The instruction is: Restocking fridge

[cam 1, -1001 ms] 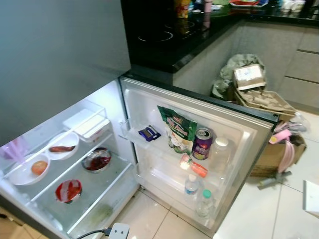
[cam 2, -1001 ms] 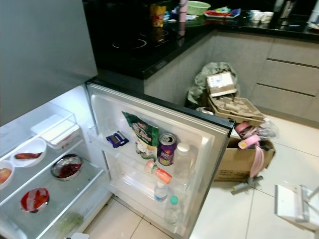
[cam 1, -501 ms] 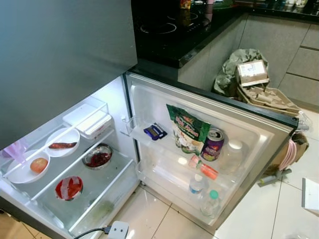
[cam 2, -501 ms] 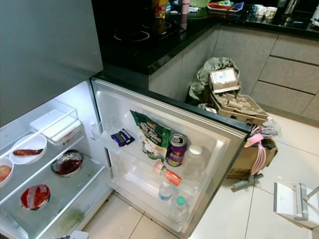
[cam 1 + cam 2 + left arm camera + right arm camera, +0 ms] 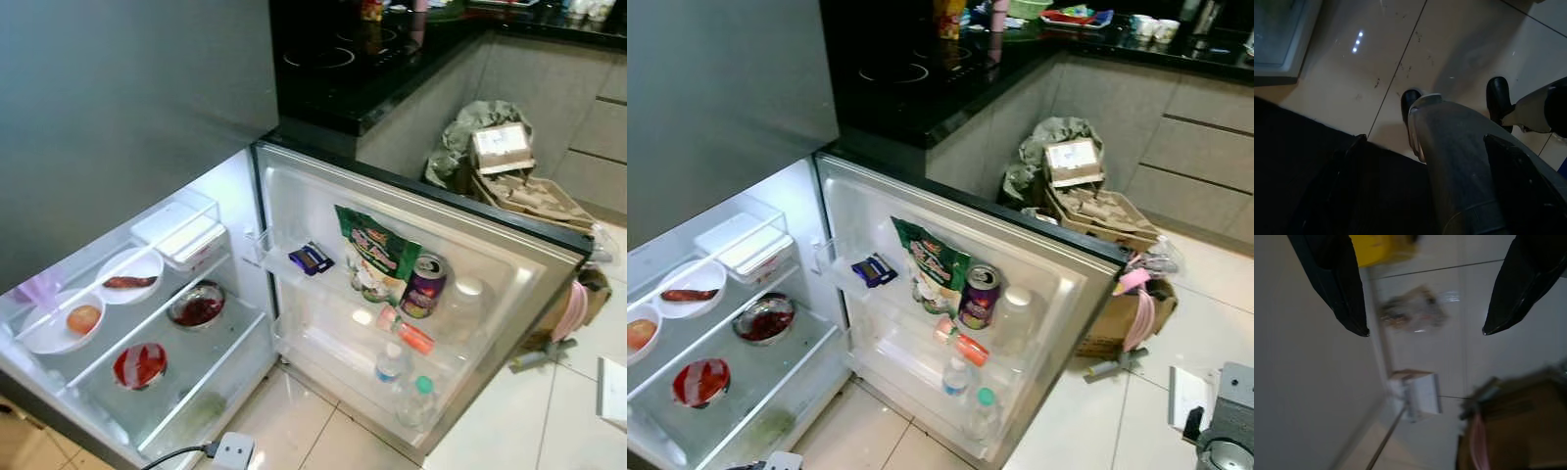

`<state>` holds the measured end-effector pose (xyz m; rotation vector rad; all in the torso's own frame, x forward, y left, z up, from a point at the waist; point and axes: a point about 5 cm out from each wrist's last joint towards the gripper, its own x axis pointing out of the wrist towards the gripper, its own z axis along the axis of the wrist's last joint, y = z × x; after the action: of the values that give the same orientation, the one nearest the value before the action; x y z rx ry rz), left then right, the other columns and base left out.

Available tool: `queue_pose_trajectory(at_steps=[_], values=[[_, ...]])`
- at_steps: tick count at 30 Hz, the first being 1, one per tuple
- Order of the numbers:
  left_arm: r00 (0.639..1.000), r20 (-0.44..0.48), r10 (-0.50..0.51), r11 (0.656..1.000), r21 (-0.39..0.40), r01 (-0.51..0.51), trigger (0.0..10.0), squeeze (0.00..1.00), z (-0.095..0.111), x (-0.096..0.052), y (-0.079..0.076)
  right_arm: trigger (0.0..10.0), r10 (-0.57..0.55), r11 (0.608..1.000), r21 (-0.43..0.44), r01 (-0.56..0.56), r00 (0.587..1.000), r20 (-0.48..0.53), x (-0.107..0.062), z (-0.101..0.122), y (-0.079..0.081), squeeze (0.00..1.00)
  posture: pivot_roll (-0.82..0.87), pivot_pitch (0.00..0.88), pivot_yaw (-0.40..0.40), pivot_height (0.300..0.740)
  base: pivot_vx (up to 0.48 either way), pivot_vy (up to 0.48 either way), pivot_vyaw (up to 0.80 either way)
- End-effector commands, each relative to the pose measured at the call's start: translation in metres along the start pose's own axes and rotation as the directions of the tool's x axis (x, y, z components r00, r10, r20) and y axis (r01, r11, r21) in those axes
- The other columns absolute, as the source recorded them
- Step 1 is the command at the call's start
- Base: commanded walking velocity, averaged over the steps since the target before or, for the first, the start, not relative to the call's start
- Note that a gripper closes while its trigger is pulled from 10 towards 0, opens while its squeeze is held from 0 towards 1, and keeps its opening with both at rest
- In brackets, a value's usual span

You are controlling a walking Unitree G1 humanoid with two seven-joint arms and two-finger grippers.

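Right gripper [image 5: 1422, 289] is hanging beside us with its fingers apart and nothing between them; our wrist is showing at 5 o'clock in the right eye view. We cannot tell how the left gripper's fingers stand. We are facing the open fridge [image 5: 127, 323] at 9 o'clock. Its door [image 5: 950, 313] is swinging out at 12, carrying a snack bag [image 5: 932, 264], a can [image 5: 980, 296] and bottles [image 5: 957, 377]. We judge the right arm nearer the door shelves.

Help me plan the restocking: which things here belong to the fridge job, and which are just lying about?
Job:
open fridge door
green snack bag
purple can
bottles
bowls on the shelves

Lying about:
cardboard boxes
crumpled bag
dustpan
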<state>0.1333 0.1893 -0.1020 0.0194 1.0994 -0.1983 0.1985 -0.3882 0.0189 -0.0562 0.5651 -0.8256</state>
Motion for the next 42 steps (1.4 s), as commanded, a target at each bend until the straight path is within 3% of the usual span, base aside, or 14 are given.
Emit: queue_pose_trajectory(at_steps=[1,5,7,9,12,14,29,31,33,35,36,37,39,42], values=[[1.0,-0.031,-0.005,1.0,-0.01,0.005,10.0,0.0,-0.008,-0.001,-0.001,10.0,0.018,0.993,0.113,-0.019,1.0,0.009,0.001,0.002,-0.001,0.0,-0.01,0.0,-0.028,0.74,0.0,0.0,0.0],[1.0,-0.031,-0.005,1.0,-0.009,0.005,10.0,0.0,-0.008,-0.001,0.0,10.0,0.082,0.962,0.255,-0.099,0.994,0.078,0.002,0.017,0.006,0.0,-0.01,0.0,-0.025,0.74,0.0,0.0,0.0],[1.0,-0.029,-0.004,1.0,-0.009,0.004,10.0,0.0,-0.008,-0.001,0.0,10.0,0.238,0.802,0.495,-0.334,0.939,0.247,0.004,0.05,0.017,0.0,0.0,0.0,-0.025,0.74,0.0,0.0,0.0],[1.0,-0.029,-0.004,1.0,-0.009,0.004,10.0,0.0,-0.008,-0.001,0.0,10.0,0.238,0.802,0.495,-0.334,0.939,0.247,0.004,0.05,0.017,0.0,0.0,0.0,-0.025,0.74,0.0,0.0,0.0],[1.0,-0.028,0.0,1.0,-0.013,0.0,10.0,0.0,-0.009,-0.002,0.001,10.0,0.333,0.661,0.546,-0.515,0.853,0.402,0.003,0.078,0.025,0.0,0.0,0.0,-0.03,0.74,0.0,0.0,0.0],[1.0,-0.028,0.005,1.0,-0.019,-0.006,10.0,0.0,-0.01,-0.002,0.003,10.0,0.438,0.594,0.486,-0.641,0.764,0.474,-0.001,0.093,0.037,0.0,0.0,0.0,-0.036,0.74,0.0,0.0,0.0],[1.0,-0.024,0.001,1.0,-0.03,-0.002,10.0,0.0,-0.009,-0.002,0.0,10.0,0.8,0.447,0.136,-0.884,0.463,0.381,-0.019,0.09,0.071,0.0,-0.01,0.0,-0.037,0.74,0.0,0.0,0.0],[1.0,-0.024,-0.001,1.0,-0.028,0.0,10.0,0.0,-0.009,-0.002,0.0,10.0,0.903,0.327,0.039,-0.944,0.324,0.282,-0.028,0.078,0.078,0.0,-0.01,0.0,-0.036,0.74,0.0,0.0,0.0],[1.0,-0.024,-0.001,1.0,-0.027,0.001,10.0,0.0,-0.009,-0.002,0.0,10.0,0.939,0.252,0.01,-0.968,0.247,0.238,-0.032,0.072,0.081,0.0,-0.01,0.0,-0.036,0.74,0.0,0.0,0.0],[1.0,-0.024,-0.001,1.0,-0.027,0.001,10.0,0.0,-0.009,-0.002,0.0,10.0,0.939,0.252,0.01,-0.968,0.247,0.238,-0.032,0.072,0.081,0.0,-0.01,0.0,-0.036,0.74,0.0,0.0,0.0],[1.0,-0.023,-0.002,1.0,-0.027,0.001,10.0,0.0,-0.009,-0.001,0.0,10.0,0.963,0.186,-0.006,-0.983,0.181,0.202,-0.037,0.068,0.084,0.0,-0.01,0.0,-0.033,0.74,0.0,0.0,0.0],[1.0,-0.023,-0.002,1.0,-0.027,0.001,10.0,0.0,-0.009,-0.001,0.0,10.0,0.963,0.186,-0.006,-0.983,0.181,0.202,-0.037,0.068,0.084,0.0,-0.01,0.0,-0.033,0.74,0.0,0.0,0.0],[1.0,-0.024,-0.002,1.0,-0.025,0.001,10.0,0.0,-0.009,-0.002,0.0,10.0,0.988,0.046,-0.009,-0.999,0.044,0.149,-0.046,0.062,0.09,0.0,-0.01,0.0,-0.034,0.74,0.0,0.0,0.0],[1.0,-0.025,-0.002,1.0,-0.025,0.001,10.0,0.0,-0.009,-0.002,0.001,10.0,0.992,-0.007,-0.007,-1.0,-0.008,0.129,-0.05,0.059,0.094,0.0,-0.01,0.0,-0.033,0.74,0.0,0.0,0.0]])
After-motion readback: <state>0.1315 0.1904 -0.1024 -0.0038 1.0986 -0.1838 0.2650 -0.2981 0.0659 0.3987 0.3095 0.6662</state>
